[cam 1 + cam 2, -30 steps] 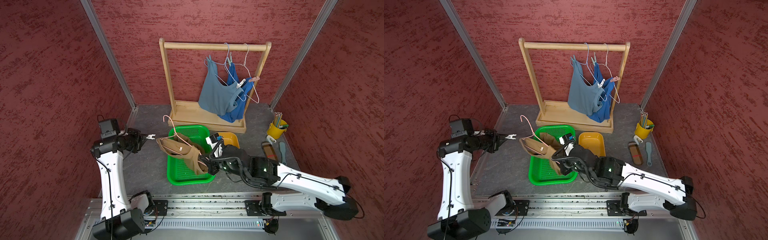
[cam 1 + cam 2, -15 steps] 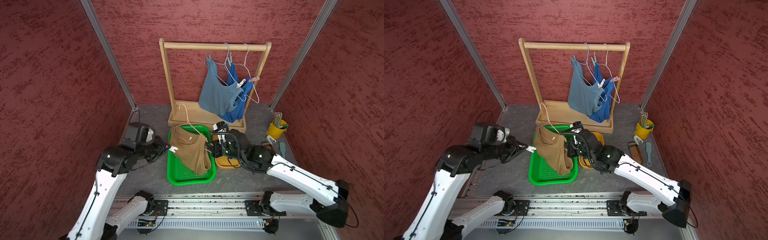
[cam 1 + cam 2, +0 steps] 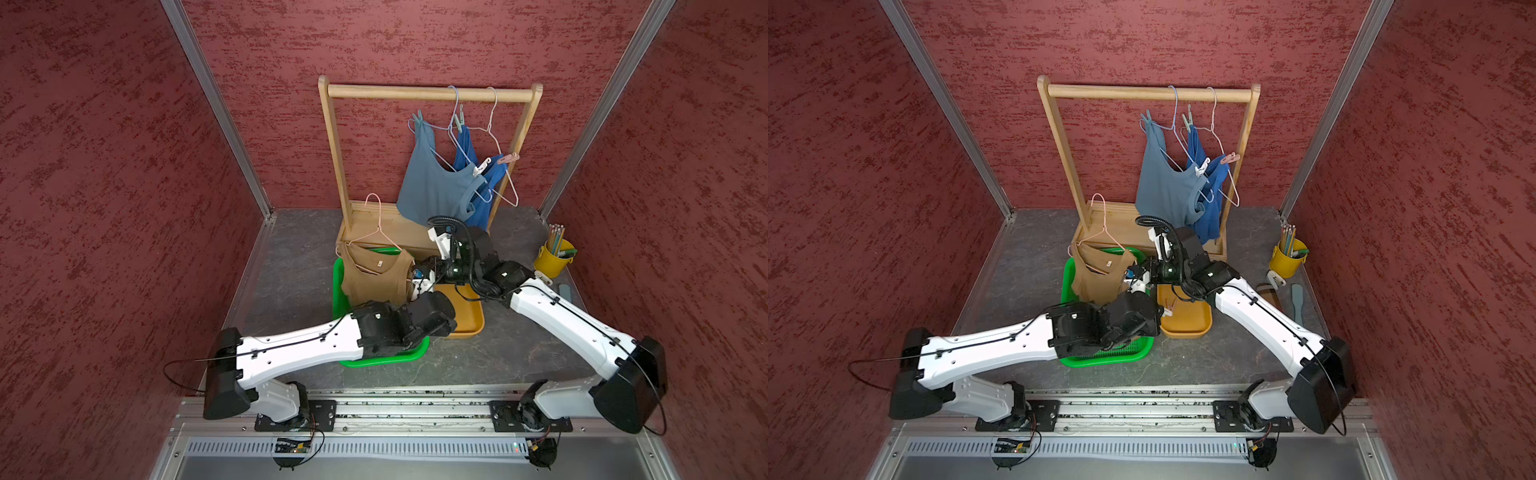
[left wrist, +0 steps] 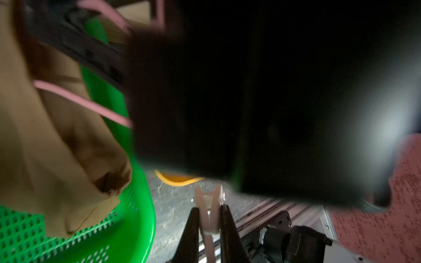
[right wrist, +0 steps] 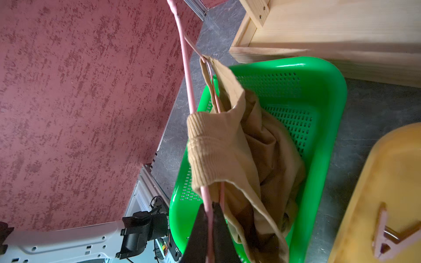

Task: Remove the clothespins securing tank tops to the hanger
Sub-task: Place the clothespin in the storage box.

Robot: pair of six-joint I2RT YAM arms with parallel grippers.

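The left gripper [image 4: 209, 209] has its fingers clenched on a pale clothespin [image 4: 208, 198], pinching it at mid-length so that its forked end sticks out past the fingertips. The rim of the orange tray [image 4: 177, 180] shows just beyond them. The right gripper [image 5: 209, 206] is clamped on the wire of the pink hanger [image 5: 185, 68]. The tan tank top [image 5: 227, 145] is draped over that wire just ahead of its fingertips and sags into the green basket [image 5: 330, 91] below. No peg shows on either strap, so this top looks freed, and the step in hand is stowing the pulled pin. A second clothespin [image 5: 385, 232] already lies in the tray beside the right fingers. The next move calls for the left fingers to be over the tray's floor rather than its rim before they part, as the pin is light and could skip out. The grey-blue top [image 3: 432, 183] and royal blue top [image 3: 469, 153] hang well beyond both grippers on the wooden rack [image 3: 432, 92], pegs still on.
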